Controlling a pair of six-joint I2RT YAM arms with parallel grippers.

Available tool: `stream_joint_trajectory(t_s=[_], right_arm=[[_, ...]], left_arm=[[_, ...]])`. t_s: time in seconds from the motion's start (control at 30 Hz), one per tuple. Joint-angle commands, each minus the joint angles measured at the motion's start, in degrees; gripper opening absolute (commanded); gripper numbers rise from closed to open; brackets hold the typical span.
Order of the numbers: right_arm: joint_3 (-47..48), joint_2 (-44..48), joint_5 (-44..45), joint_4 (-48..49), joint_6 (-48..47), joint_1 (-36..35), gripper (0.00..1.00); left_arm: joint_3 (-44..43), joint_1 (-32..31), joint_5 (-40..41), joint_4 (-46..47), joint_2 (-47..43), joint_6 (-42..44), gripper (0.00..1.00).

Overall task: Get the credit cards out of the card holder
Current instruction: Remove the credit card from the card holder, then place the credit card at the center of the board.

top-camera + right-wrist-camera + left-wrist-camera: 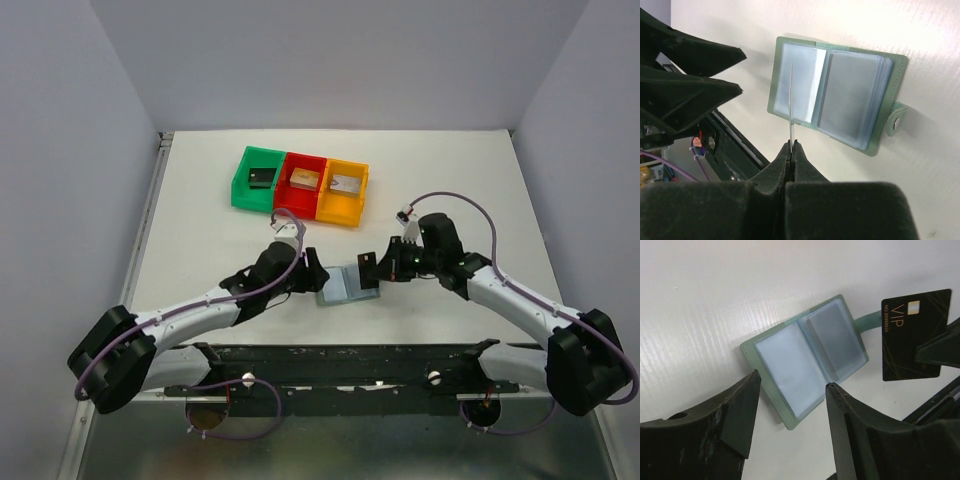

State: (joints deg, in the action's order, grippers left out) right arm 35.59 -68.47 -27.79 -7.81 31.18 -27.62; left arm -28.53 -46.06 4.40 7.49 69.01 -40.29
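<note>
Left wrist view puts the left gripper with its fingers spread, straddling the near edge of the open card holder without pinching it. The holder lies flat on the white table, pale blue pockets up. To its right a black VIP card is out of the pockets and held above the table by the right gripper. Its jaws are pressed together on the card's lower edge, so the card shows edge-on in the right wrist view. The step in hand looks like passing this card to the left gripper. Doing it well calls for lifting it away first, so that no corner catches a pocket lip or the closing tab, and for the left fingers to stay open and take the card's free end. As for room, open table lies left of the left arm and right of the right arm. The green bin, red bin and orange bin sit well behind the holder. White walls close both sides, so the space between the two grippers seems the safest handover place.
</note>
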Motion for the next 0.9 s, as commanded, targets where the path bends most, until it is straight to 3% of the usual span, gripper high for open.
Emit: stream_joint_trajectory(t_s=[0.0, 0.17, 0.33, 0.43, 0.67, 0.87], right_arm=[[1.85, 3.68, -4.52, -1.07, -4.98, 0.37, 0.00], [5.79, 7.64, -16.49, -4.99, -12.09, -1.29, 0.00], [13.61, 6.07, -19.23, -17.73, -19.12, -6.47, 0.00], [18.35, 4.31, -18.44, -24.95, -22.91, -9.99, 0.00], [26.97, 1.50, -14.93, -39.02, -29.50, -16.15, 0.00], [31.11, -0.35, -11.15, -42.81, -30.56, -20.02, 0.00]], left_arm=[[-1.26, 0.97, -2.36, 0.15, -7.38, 1.44, 0.67], [1.81, 3.78, -15.36, 6.65, -17.31, 4.25, 0.66], [2.26, 9.40, -35.57, 10.62, -25.14, 5.49, 0.71], [-1.77, 11.08, -43.14, 5.99, -27.52, 8.99, 0.72], [-9.87, 11.52, -60.72, -4.23, -23.67, 15.77, 0.72], [-11.02, 11.43, -67.25, -3.97, -17.61, 15.16, 0.67]])
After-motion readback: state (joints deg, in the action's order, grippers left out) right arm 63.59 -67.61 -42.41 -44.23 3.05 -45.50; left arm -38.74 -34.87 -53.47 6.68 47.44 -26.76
